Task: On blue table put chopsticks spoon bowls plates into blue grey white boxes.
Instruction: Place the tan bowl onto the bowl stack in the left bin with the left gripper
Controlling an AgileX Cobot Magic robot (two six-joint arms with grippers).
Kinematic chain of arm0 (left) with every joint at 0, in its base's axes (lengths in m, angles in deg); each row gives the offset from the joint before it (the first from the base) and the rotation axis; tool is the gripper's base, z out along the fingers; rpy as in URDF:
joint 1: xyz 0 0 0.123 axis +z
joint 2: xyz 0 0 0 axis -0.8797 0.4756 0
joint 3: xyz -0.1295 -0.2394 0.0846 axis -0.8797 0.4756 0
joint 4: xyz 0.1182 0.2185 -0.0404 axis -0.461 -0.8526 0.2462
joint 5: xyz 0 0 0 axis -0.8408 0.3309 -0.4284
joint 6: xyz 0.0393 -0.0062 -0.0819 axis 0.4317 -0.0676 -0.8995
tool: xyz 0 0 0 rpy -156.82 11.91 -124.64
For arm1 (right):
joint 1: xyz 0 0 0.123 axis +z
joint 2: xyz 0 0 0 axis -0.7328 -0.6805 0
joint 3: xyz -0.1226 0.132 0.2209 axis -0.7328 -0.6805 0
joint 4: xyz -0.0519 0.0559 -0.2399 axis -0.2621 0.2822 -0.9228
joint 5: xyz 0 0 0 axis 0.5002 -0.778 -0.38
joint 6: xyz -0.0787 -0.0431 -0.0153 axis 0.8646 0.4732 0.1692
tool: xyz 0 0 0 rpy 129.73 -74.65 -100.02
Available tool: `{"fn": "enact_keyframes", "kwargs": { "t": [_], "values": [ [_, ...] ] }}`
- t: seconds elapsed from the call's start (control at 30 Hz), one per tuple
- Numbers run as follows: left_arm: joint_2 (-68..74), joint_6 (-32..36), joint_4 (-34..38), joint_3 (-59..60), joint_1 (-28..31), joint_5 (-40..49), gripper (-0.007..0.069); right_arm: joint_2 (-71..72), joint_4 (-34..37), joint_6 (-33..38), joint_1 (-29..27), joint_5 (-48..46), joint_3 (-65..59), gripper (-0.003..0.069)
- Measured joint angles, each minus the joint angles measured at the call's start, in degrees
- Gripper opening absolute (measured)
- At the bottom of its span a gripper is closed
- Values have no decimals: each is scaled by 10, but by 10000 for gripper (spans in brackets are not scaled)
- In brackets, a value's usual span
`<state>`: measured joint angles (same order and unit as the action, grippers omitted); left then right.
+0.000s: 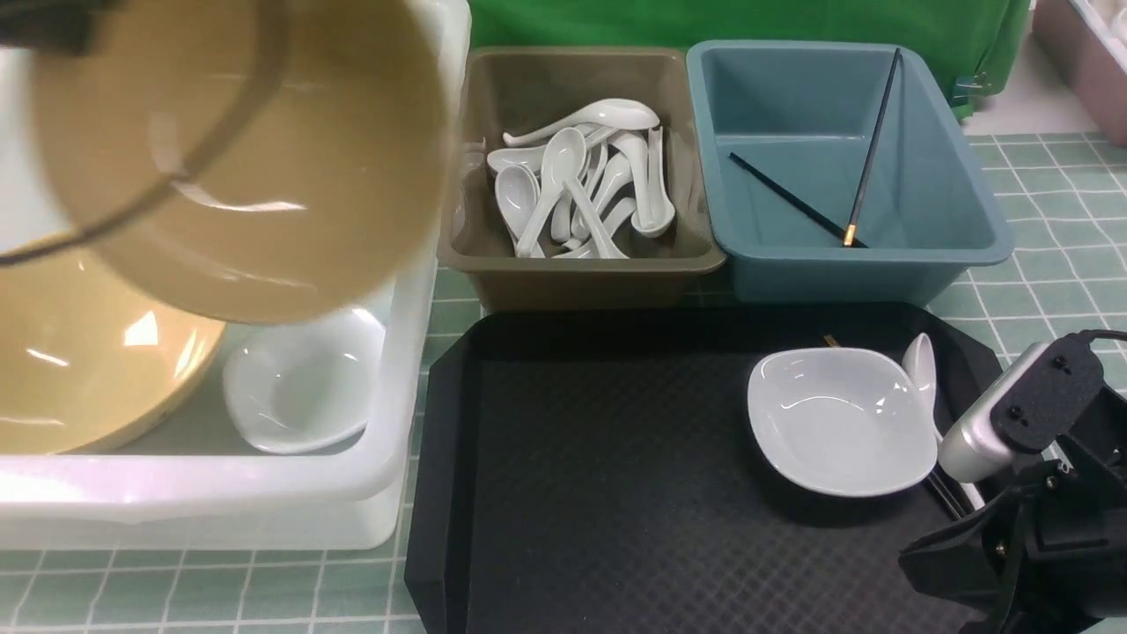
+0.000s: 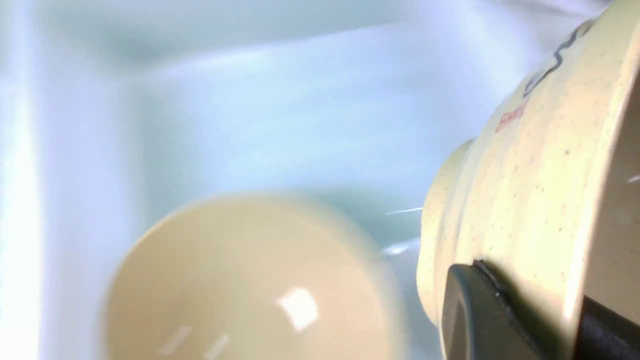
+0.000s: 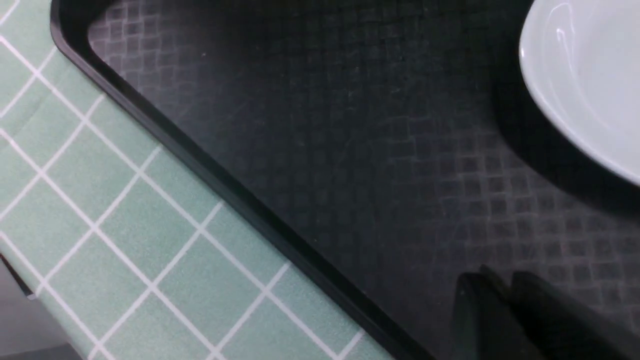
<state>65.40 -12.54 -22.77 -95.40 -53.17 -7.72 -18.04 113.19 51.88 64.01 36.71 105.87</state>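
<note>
One beige bowl (image 1: 238, 158) | left gripper (image 2: 535, 320) pinching rim | likely slick, breakable | right gripper (image 3: 505, 310): opening unclear

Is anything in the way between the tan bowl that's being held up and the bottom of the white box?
Yes. Below the held tan bowl, a second tan bowl and a white dish lie in the white box; nothing else visible blocks the drop.
</note>
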Motion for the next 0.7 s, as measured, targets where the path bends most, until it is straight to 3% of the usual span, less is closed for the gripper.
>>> {"fn": "enact_keyframes", "kwargs": {
  "t": [0.03, 0.07, 0.2, 0.43, 0.6, 0.7],
  "values": [
    [-2, -5, 0, 8, 14, -4, 6, 0, 1, 0, 0, 0, 0, 111],
    [-9, -18, 5, 45, 65, -25, 6, 0, 6, 0, 0, 1, 0, 113],
    [-10, -30, 14, 131, 137, -86, 6, 0, 8, 0, 0, 2, 0, 117],
    [21, -29, 20, 247, 165, -220, 13, 0, 8, -1, 0, 2, 0, 122],
    [47, -12, 25, 255, 165, -257, 159, 0, 8, -2, 0, 3, 0, 126],
    [47, -9, 15, 255, 165, -262, 351, 0, 8, -3, 0, 3, 0, 129]
  ]
}}
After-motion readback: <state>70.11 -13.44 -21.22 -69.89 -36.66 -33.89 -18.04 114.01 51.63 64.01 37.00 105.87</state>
